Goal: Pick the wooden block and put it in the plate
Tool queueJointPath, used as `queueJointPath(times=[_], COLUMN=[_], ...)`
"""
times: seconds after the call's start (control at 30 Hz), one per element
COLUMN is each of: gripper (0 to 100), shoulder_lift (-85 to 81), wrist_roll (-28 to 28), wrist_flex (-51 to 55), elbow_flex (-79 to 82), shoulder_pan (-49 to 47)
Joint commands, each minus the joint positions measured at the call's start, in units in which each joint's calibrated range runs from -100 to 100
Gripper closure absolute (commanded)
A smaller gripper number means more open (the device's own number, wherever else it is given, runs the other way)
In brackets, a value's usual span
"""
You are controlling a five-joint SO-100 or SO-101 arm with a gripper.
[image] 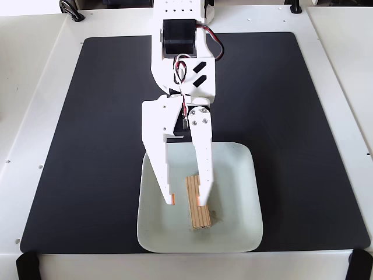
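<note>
Matte black mat [87,146]; striped wooden block [197,204] flat in glossy plate [239,221].

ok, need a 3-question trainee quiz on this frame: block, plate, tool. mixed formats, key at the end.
1. True or false: the wooden block lies flat inside the plate.
2. The tool is: A) clamped on the block, B) parted with the block not clamped between its fingers, C) out of view.
3. Fill in: the plate sits on a ____ mat.

Key: 1 true; 2 B; 3 black.
</note>
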Motion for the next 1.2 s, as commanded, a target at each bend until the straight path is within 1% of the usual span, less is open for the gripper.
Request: queueJointPath(times=[0.0,0.1,0.27,0.63,0.87,0.93,1.17], gripper=[97,99,99,99,99,99,99], shoulder_lift=[-8.24,-16.21,-33.07,-76.88,-102.73,-107.48,-119.94], wrist_roll=[0.02,0.02,0.29,0.45,0.45,0.08,0.4], wrist_flex=[0.06,-0.03,-0.65,-0.74,-0.47,3.15,29.66], elbow_flex=[5.51,16.3,38.89,89.81,112.21,113.38,113.65], shoulder_pan=[-0.03,-0.26,-1.26,-7.65,-11.12,-12.01,-13.25])
